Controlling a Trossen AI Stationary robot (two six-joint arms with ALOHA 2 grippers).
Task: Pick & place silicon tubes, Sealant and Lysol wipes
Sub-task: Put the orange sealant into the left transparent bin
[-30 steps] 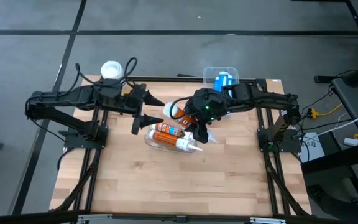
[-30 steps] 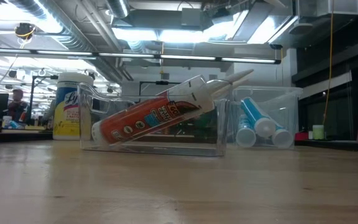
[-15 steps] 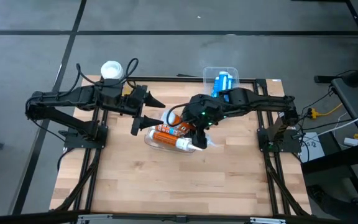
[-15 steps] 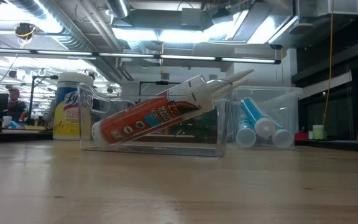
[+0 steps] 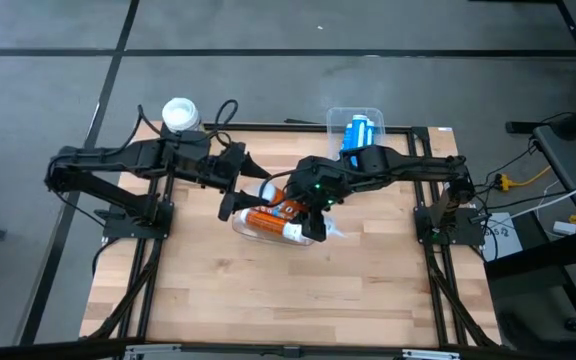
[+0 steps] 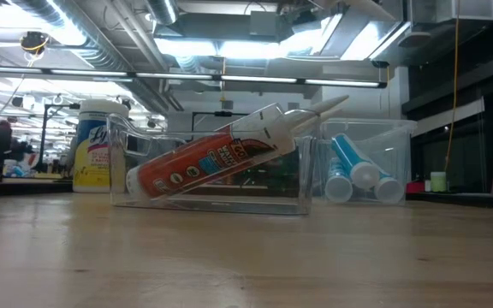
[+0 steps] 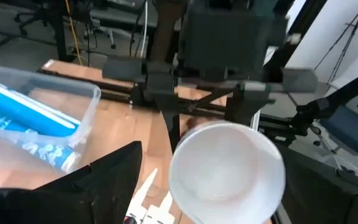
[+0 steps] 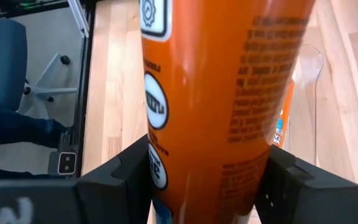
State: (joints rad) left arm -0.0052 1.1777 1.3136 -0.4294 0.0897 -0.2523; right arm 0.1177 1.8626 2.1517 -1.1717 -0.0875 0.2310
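Observation:
My right gripper (image 5: 311,203) is shut on an orange sealant tube (image 8: 222,81) above the clear bin (image 5: 251,228) at the table's middle. A second orange tube (image 6: 212,160) lies in that bin, leaning with its nozzle over the rim. My left gripper (image 5: 236,185) is open just left of the held tube's white round end (image 7: 225,171), which faces it. I cannot tell whether they touch. The Lysol wipes (image 5: 178,113) stand upright at the far left corner. Blue tubes (image 5: 358,128) lie in a clear bin at the far edge. My right gripper pinches the orange tube's body (image 8: 216,162) between its two fingers (image 8: 120,177), which lie across the tube. The tube is lifted clear over the bin, lying about level, its white end (image 5: 269,188) toward the table's left.
The clear bin with blue tubes (image 6: 362,167) stands at the far right of centre. The Lysol canister also shows in the low view (image 6: 98,145) behind the middle bin's left end. Bare wood (image 5: 268,300) stretches across the near half of the table.
My right gripper has carried the orange tube toward the table's left and a little nearer, over the middle bin, bringing its white end up to my left gripper. My left gripper has shifted slightly toward the right, staying open.

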